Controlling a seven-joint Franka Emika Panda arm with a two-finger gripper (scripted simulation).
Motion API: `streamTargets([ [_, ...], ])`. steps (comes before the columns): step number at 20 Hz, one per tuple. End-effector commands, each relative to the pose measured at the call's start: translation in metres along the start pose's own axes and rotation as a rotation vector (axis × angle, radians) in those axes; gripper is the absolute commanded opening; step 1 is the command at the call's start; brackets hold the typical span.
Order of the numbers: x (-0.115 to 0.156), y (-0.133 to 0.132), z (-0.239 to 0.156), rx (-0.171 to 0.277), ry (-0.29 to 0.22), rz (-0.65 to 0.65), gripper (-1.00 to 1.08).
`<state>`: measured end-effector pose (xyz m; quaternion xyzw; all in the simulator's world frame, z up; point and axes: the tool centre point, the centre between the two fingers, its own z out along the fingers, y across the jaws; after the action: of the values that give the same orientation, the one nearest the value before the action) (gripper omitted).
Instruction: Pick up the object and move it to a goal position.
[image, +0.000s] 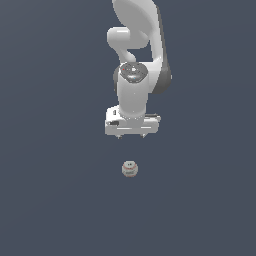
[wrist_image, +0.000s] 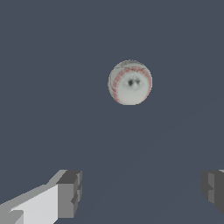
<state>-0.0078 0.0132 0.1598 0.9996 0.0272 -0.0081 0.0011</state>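
A small off-white ball with thin reddish seam lines (image: 130, 169) sits alone on the flat, dark slate-blue worktop (image: 55, 200), resting on the bare surface with nothing around it or under it. The glossy white robot arm (image: 136, 55) comes down from the top of the exterior view, and its pale grey hand (image: 131, 136) hangs above the worktop with its two short fingertips pointing down. The ball lies lower in that view, apart from the hand and touching neither finger.

The hand is spread wide and has hold of nothing. The wrist view makes this plain: a grey finger pad (wrist_image: 70, 193) shows at one edge and the other pad shows at the opposite edge, with only bare worktop between them. The ball (wrist_image: 130, 82) lies well beyond the pads there, outside the gap.

The wrist view also gives the ball's red stitching in curved rows around a pale face, with a dark smudge at its middle; whether that is a mark or a shading effect I cannot tell. The exterior view shows the ball only as a small blurred sphere, but it alone shows the arm's rounded joints and dark side panel.
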Motion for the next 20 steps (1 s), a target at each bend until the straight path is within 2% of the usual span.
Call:
streamTargets([
  [1, 0.0, 0.0, 0.0, 0.0, 0.0, 0.0, 1.0],
  [10, 0.001, -0.019, -0.004, -0.013, -0.007, -0.08, 1.0],
  [20, 0.004, -0.018, -0.002, -0.013, -0.007, -0.117, 1.0],
])
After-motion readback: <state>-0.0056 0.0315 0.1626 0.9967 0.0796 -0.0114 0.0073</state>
